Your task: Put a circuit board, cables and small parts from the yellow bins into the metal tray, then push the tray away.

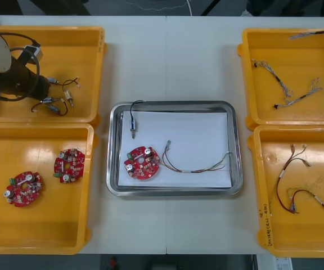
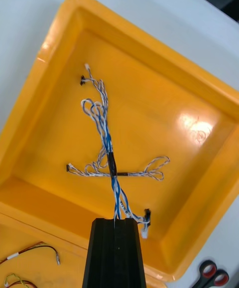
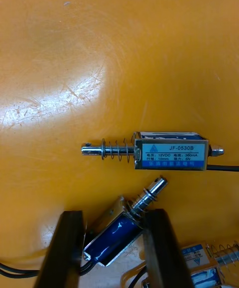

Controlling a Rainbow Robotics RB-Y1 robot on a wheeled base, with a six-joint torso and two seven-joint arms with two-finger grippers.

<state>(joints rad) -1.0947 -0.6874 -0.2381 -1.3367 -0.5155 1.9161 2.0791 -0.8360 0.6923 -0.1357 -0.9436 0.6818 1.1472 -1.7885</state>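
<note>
Over the far left yellow bin (image 1: 89, 62), my left gripper (image 3: 113, 213) is closing on a small metal part (image 3: 117, 231) with a blue body and a spring, lying slantwise between the fingers. Another small metal part (image 3: 169, 151) lies just beyond it on the bin floor. My right gripper (image 2: 115, 220) hovers above the far right bin (image 2: 199, 178), shut on a twisted blue and white cable (image 2: 107, 144) that hangs from its tips. The metal tray (image 1: 173, 191), white inside, holds a round red circuit board (image 1: 142, 163), a red and yellow cable (image 1: 198, 166) and a small metal part (image 1: 134, 121).
The near left bin (image 1: 38, 236) holds two red circuit boards (image 1: 69, 165). Red and yellow cables (image 1: 297, 185) lie in the near right bin (image 1: 263, 225). More blue and white cables (image 1: 280, 84) rest in the far right bin. Scissors (image 2: 209, 273) lie beside that bin.
</note>
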